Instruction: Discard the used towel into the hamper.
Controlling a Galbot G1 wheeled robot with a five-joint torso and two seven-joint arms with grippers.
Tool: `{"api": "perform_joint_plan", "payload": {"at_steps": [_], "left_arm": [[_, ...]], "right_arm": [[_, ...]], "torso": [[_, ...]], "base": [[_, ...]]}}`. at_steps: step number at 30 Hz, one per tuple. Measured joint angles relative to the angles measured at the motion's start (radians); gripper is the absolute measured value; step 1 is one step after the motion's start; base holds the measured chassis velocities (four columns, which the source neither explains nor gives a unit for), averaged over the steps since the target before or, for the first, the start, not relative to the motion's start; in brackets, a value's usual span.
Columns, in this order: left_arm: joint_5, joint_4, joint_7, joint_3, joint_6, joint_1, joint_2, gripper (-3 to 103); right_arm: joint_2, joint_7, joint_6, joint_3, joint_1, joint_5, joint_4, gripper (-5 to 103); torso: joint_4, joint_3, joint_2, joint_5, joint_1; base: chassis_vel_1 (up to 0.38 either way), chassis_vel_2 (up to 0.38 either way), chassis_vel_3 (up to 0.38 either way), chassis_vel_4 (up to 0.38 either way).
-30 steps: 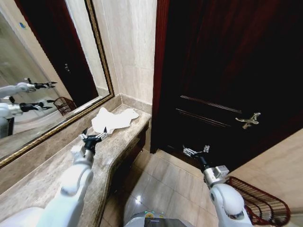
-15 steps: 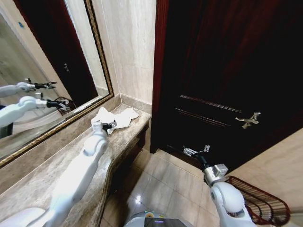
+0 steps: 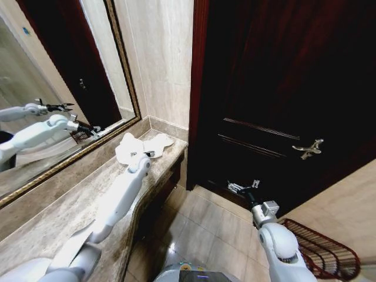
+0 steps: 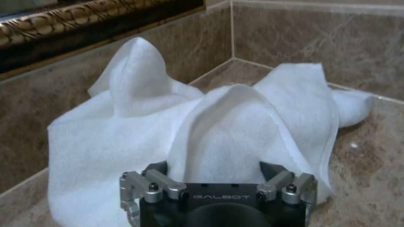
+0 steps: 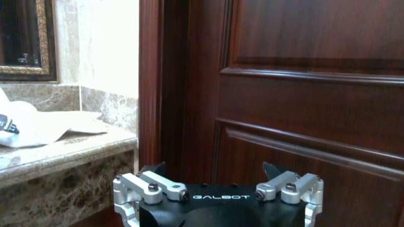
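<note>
The left arm is extended along the marble counter (image 3: 70, 205) to its far corner, where the mirror (image 3: 41, 106) meets the tiled side wall. The left gripper (image 3: 148, 154) is at the white towel (image 3: 130, 147), which lies crumpled in that corner with bare marble between it and the counter's front edge. From the left wrist camera, the left gripper (image 4: 218, 172) has its jaws spread wide, and a raised fold of the towel (image 4: 215, 123) stands between them. The fingertips are in plain view in front of the cloth, at either side of the fold; no pinch on the cloth is evident.

The right arm is held low over the tiled floor in front of the dark wooden door (image 3: 282, 88). The right gripper (image 3: 245, 187) is spread apart and holds nothing; its own camera shows the right gripper (image 5: 215, 172) facing the door panel, with the counter end and towel (image 5: 38, 127) off to one side.

The hamper (image 3: 322, 251) stands on the floor at the robot's right, beside the wall and behind the right arm, well apart from the towel.
</note>
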Motion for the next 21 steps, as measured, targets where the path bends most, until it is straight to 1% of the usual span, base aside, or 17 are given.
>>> {"api": "perform_joint_plan", "payload": {"at_steps": [2, 4, 5, 6, 8, 10, 11, 13, 14, 16, 17, 19, 21], "left_arm": [[0.005, 0.011, -0.011, 0.003, -0.008, 0.0, -0.012, 88], [0.007, 0.011, -0.013, 0.004, -0.011, 0.002, -0.015, 88], [0.009, 0.011, -0.014, 0.004, -0.014, 0.007, -0.016, 81], [0.011, 0.008, -0.014, 0.004, -0.017, 0.01, -0.016, 76], [0.011, 0.006, -0.014, 0.003, -0.018, 0.011, -0.016, 76], [0.011, 0.001, -0.012, 0.001, -0.021, 0.013, -0.012, 68], [0.011, 0.001, -0.012, 0.001, -0.021, 0.013, -0.012, 68], [0.013, -0.003, -0.011, -0.006, -0.026, 0.017, -0.011, 61], [0.016, -0.005, -0.01, -0.008, -0.03, 0.021, -0.011, 61], [0.024, -0.006, -0.008, -0.011, -0.038, 0.03, -0.01, 53], [0.024, -0.006, -0.008, -0.011, -0.038, 0.03, -0.01, 53], [0.041, -0.011, -0.001, -0.014, -0.049, 0.039, -0.008, 45], [0.048, -0.013, 0.001, -0.015, -0.053, 0.041, -0.008, 45]], "right_arm": [[0.005, 0.0, 0.011, 0.004, -0.003, 0.0, -0.007, 100], [0.006, 0.0, 0.015, 0.005, -0.005, 0.0, -0.009, 100], [0.007, 0.0, 0.018, 0.007, -0.007, 0.0, -0.01, 100], [0.007, 0.0, 0.019, 0.008, -0.008, 0.0, -0.011, 100], [0.006, 0.0, 0.02, 0.009, -0.008, 0.001, -0.011, 100], [0.004, 0.0, 0.021, 0.01, -0.008, 0.002, -0.011, 100], [0.004, 0.0, 0.021, 0.01, -0.008, 0.002, -0.011, 100], [0.004, 0.0, 0.021, 0.01, -0.007, 0.003, -0.01, 100], [0.005, 0.0, 0.021, 0.01, -0.007, 0.003, -0.01, 100], [0.005, 0.001, 0.022, 0.009, -0.008, 0.003, -0.01, 100], [0.005, 0.001, 0.022, 0.009, -0.008, 0.003, -0.01, 100], [0.005, 0.002, 0.022, 0.009, -0.009, 0.004, -0.007, 100], [0.005, 0.004, 0.022, 0.009, -0.009, 0.004, -0.006, 100]], "torso": [[0.0, 0.0, 0.0, 0.0001, 0.0], [-0.0001, 0.0, 0.0, 0.0001, 0.0], [0.0, 0.0, 0.0, 0.0001, 0.0], [0.0, 0.0, 0.0, 0.0002, 0.0], [0.0, 0.0, -0.001, 0.0001, 0.0], [0.0, 0.0, -0.001, 0.0, 0.0], [0.0, 0.0, -0.001, 0.0, 0.0], [-0.0001, -0.001, -0.001, 0.0, 0.0], [-0.0001, -0.001, -0.001, 0.0, 0.0], [-0.0002, -0.001, -0.001, 0.0, 0.0], [-0.0002, -0.001, -0.001, 0.0, 0.0], [-0.0002, -0.001, -0.001, 0.0, -0.001], [-0.0002, -0.001, -0.001, -0.0001, -0.001]], "base": [[0.0, 0.0, 0.0, 0.0], [0.0, 0.0, 0.0, 0.0], [0.0, 0.0, 0.0, 0.0], [0.0, 0.0, 0.0, 0.0], [0.0, 0.0, 0.0, 0.0], [0.0, 0.0, 0.0, 0.0], [0.0, 0.0, 0.0, 0.0], [0.0, 0.0, 0.0, 0.0], [0.0, 0.0, 0.0, 0.0], [0.0, 0.0, 0.0, 0.0], [0.0, 0.0, 0.0, 0.0], [0.0, 0.0, 0.0, 0.0], [0.0, 0.0, 0.0, 0.0]]}}
